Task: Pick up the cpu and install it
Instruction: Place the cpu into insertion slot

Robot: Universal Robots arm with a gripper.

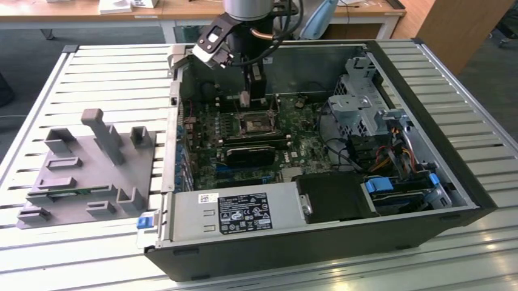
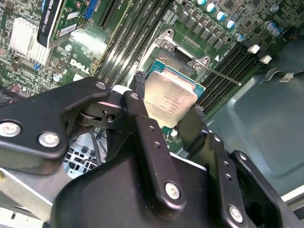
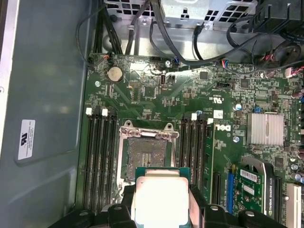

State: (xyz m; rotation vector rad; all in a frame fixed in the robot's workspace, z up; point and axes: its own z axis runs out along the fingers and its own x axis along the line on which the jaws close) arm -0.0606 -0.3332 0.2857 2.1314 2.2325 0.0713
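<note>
The gripper is clenched on the cpu. Its two black jointed fingers press on opposite edges of the chip. In the exterior view the gripper reaches down into the open computer case, close over the socket.

The cpu is a flat, nearly square piece, so no long axis stands out. Its broad silver face is turned up toward both wrist cameras and away from the motherboard. In the first wrist view the cpu has its edges running roughly parallel to those of the socket. The metal top is matte and pale, with clipped corners and a thin green rim around it.

The socket is a dark square field of contacts, uncovered, inside a shiny steel frame with screws at the corners. Long black memory slots flank it on both sides of the green board.

On the exterior view's left, a grey moulded fixture of blocks and posts sits on the slatted metal table, right beside the case.
</note>
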